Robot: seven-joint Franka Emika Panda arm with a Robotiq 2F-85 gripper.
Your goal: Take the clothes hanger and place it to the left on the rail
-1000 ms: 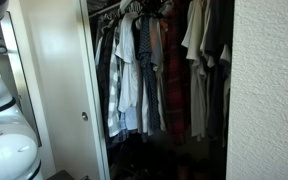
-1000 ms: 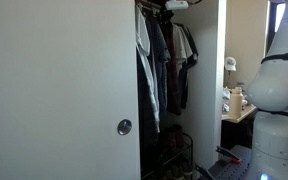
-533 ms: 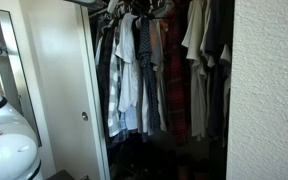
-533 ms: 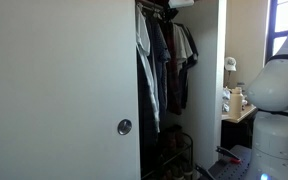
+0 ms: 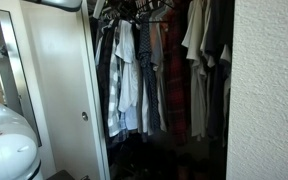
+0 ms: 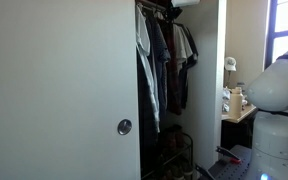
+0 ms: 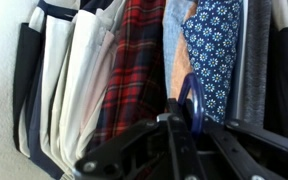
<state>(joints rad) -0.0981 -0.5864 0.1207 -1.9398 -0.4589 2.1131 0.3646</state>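
- Your arm (image 5: 62, 4) is still up among the hangers (image 5: 134, 12).
- The robot's white body (image 5: 6, 145) has sunk lower in an exterior view.
- In an exterior view the body (image 6: 279, 95) has drawn toward the frame edge, baring the window (image 6: 287, 25).
- The shirts (image 5: 124, 60) still hang where they were.

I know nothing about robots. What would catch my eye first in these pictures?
First, the hanging shirts crowded beside a white door. In the wrist view, a red plaid shirt and a blue flowered shirt fill the frame, with the shut gripper at the bottom edge.
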